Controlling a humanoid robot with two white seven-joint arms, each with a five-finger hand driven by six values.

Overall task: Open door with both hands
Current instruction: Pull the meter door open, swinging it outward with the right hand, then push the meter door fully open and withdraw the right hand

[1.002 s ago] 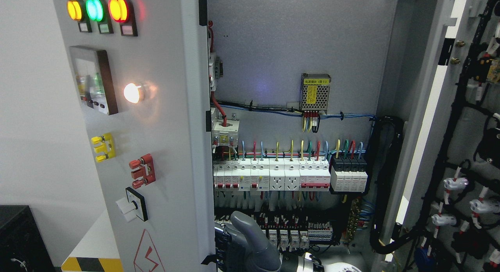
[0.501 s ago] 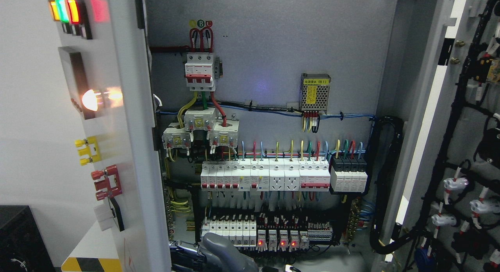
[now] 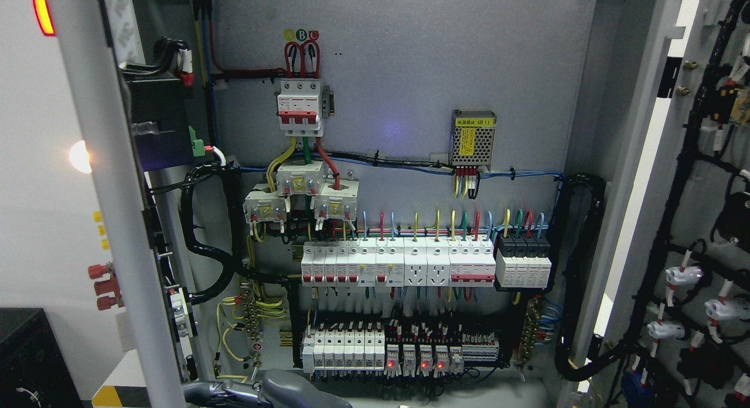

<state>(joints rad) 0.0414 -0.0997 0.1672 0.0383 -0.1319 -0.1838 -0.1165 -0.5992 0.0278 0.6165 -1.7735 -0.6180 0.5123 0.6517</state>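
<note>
A: Entry, head view. Where does the left door (image 3: 111, 220) stand?

B: Swung wide; it shows nearly edge-on as a pale grey strip from the top left down to the lower left. Only slivers of its front fittings show: a red lamp (image 3: 40, 13) at the top, a glowing white lamp (image 3: 81, 156) mid-height, red terminals (image 3: 104, 286) lower down.

A: And the right door (image 3: 697, 208)?

B: Also open, at the right edge, its inner face toward the camera, with black wiring looms and white connectors on it.

A: Hand position relative to the left door?

B: One grey robot hand (image 3: 275, 391) shows at the bottom edge, just right of the left door's lower end, below the bottom row of breakers (image 3: 343, 349). Whether it touches the door, I cannot tell. It lies low and roughly horizontal, mostly cropped by the frame.

A: Which arm? State of the fingers?

B: Cannot tell either; too little of it shows.

A: Cabinet interior?

B: Fully exposed: a red-and-white main breaker (image 3: 300, 108) at upper centre, a mesh-cased power supply (image 3: 473, 137) with a yellow label to its right.
</note>
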